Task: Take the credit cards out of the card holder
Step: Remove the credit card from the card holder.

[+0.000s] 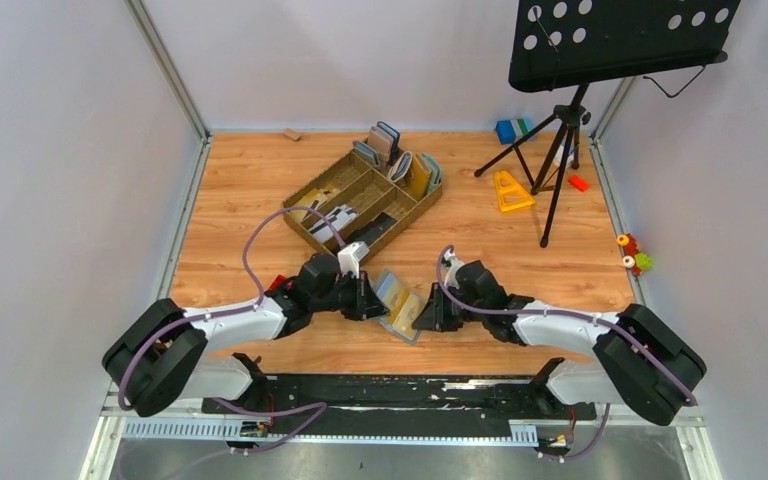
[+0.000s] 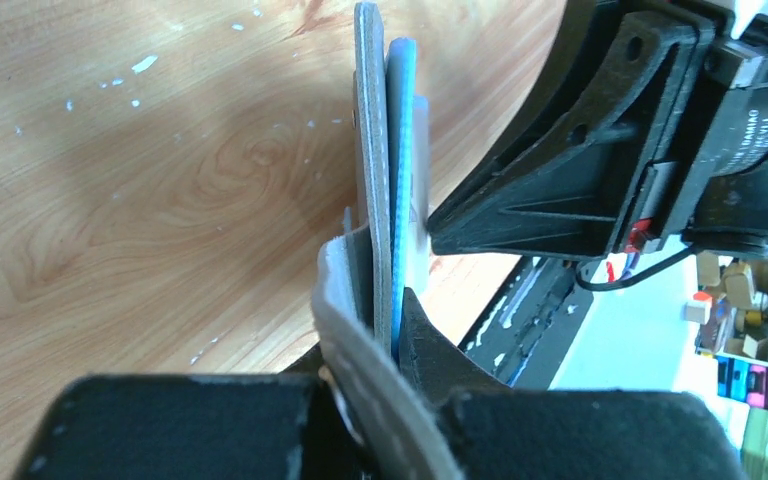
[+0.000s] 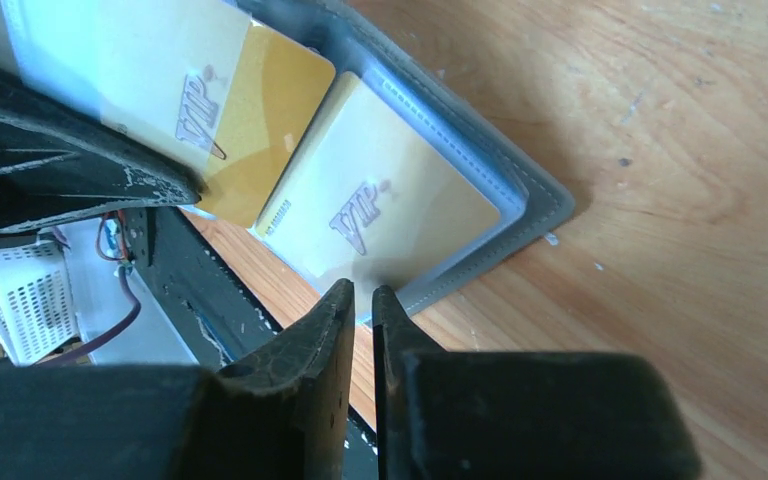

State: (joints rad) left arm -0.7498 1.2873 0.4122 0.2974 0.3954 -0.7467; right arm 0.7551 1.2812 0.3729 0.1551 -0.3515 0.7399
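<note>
The left end effector [image 1: 368, 298] was clamped on the card holder [image 1: 400, 305]. In the left wrist view its jaws stood narrow, with a curled grey flap of the holder [image 2: 370, 150] pinched between them. Ahead of its fingertips the holder rose edge-on, with blue layers [image 2: 402, 150] packed against the grey wall.

The holder hung open between the two end effectors, just above the surface [image 1: 520, 260]. Its inner face was towards the right wrist camera. There, two gold cards [image 3: 400, 200] marked VIP sat behind clear slots within the grey stitched border [image 3: 535, 205].

The right end effector [image 1: 426, 314] met the holder's near edge. Its fingers [image 3: 335, 320] were nearly together, with only a thin slit between them. I could not tell whether anything was nipped in that slit.

A brown tray [image 1: 360, 200] lay beyond the left end effector.
</note>
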